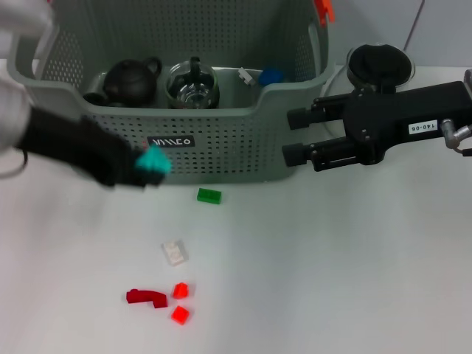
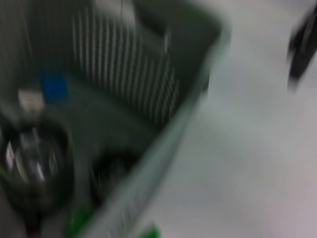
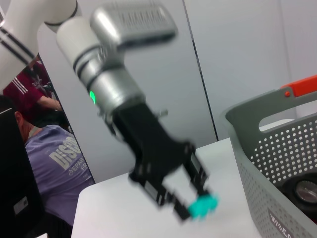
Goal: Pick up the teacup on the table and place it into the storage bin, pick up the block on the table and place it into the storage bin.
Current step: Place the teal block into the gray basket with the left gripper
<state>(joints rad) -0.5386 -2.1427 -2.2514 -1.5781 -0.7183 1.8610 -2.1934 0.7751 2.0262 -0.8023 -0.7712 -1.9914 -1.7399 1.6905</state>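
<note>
A: Nearest the camera, low on the white desk (image 1: pixel 332 280): a dark red curved piece (image 1: pixel 145 297), then two bright red blocks (image 1: pixel 180 290) just beside it, one above the other.

B: Up a little, a whitish block (image 1: pixel 175 252), and a green block (image 1: pixel 209 195) lying close to the front wall of the storage bin (image 1: pixel 243 144).

A: Now the left gripper (image 1: pixel 153 165) — it hangs in front of the bin's left front, by the black label (image 1: pixel 171 141), jaws pinching a teal block (image 1: pixel 155 164). The right wrist view shows the same: teal block (image 3: pixel 203 207) clamped at the tips of the left gripper (image 3: pixel 200 208).

B: Inside the bin, left to right: a dark teapot (image 1: pixel 131 81), a glass pitcher (image 1: pixel 192 85) with a black handle, a small white piece and a blue block (image 1: pixel 270 75). No teacup I can pick out for certain.

A: Far right, the right gripper (image 1: pixel 295 136) hovers beside the bin's right end, jaws spread, holding nothing.
</note>
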